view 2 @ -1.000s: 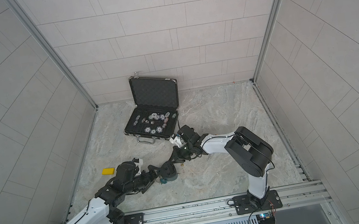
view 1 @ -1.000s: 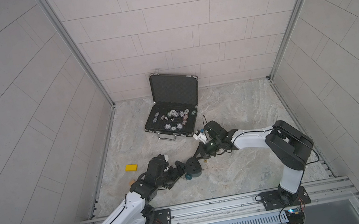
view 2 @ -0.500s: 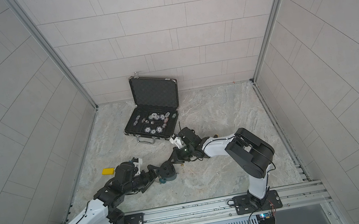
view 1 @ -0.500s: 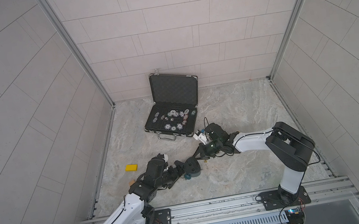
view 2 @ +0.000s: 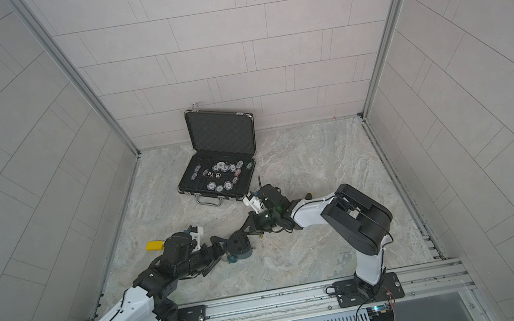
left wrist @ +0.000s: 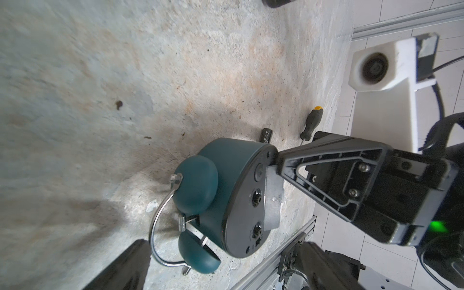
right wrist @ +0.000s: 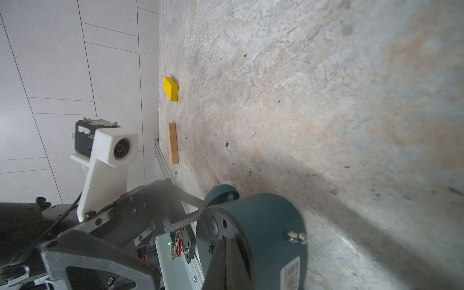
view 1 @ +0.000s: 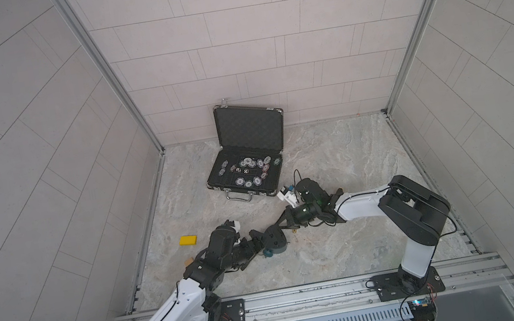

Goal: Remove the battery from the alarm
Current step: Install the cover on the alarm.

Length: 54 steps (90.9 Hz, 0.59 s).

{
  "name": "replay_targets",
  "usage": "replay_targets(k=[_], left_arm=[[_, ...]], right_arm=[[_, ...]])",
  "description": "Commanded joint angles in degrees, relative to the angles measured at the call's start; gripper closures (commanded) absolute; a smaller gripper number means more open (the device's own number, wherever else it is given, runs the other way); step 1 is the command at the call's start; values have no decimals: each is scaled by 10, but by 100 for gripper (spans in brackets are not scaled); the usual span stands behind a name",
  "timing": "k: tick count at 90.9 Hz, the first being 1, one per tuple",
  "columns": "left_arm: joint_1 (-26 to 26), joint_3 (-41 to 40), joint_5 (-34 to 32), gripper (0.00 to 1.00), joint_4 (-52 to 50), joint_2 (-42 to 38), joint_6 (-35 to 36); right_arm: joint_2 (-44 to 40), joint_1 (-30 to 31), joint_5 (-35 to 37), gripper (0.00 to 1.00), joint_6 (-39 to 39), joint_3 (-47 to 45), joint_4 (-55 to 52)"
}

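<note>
On the dark back of the alarm, the right gripper has its tips shut together, pressed beside a pale rectangular patch. The left gripper is spread wide astride the bells, and no squeeze can be made out. The alarm lies face down. The battery lies just beside its teal side, between it and the screwdriver. It is probably light, rigid and smooth, apt to roll or slip, so the middle of the barrel, with the jaws across its length, looks the best hold. The floor is hard, flat and stone-patterned. Farther off are an open case of chips, a yellow block and a wooden block. Tiled walls close three sides.
</note>
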Motion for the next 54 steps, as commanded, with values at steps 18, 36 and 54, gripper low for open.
replay_targets(k=[18, 36, 54], left_arm=[[2, -1, 0, 5, -16, -9, -1], [2, -2, -1, 5, -18, -13, -2], [2, -3, -2, 5, -19, -14, -1]], right_arm=[[15, 5, 1, 100, 12, -4, 23], [16, 2, 1, 100, 23, -9, 39], [15, 0, 5, 100, 24, -9, 43]])
